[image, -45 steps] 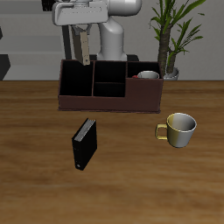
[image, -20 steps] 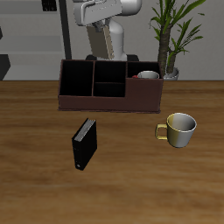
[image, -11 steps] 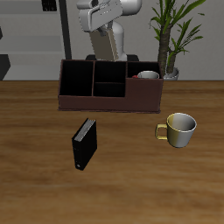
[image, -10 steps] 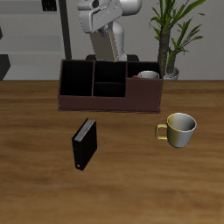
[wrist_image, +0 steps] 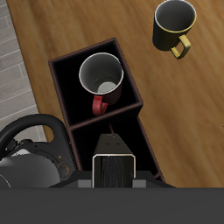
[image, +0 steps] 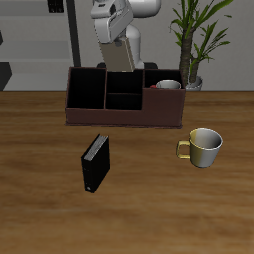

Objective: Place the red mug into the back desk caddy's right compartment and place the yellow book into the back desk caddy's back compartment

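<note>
My gripper (image: 120, 62) hangs over the back desk caddy (image: 125, 112), its fingers closed on the yellow book (image: 119, 58), which hangs upright above the middle cells near the caddy's rear wall. From the wrist camera I see the book's (wrist_image: 114, 168) dark page edges directly beneath me. The red mug (wrist_image: 100, 79) stands upright inside the caddy's right compartment (wrist_image: 83, 101), its handle toward the divider. A cream mug (image: 202, 147) sits apart on the wooden surface (image: 149, 198), and a black book (image: 94, 164) stands nearer the front edge.
</note>
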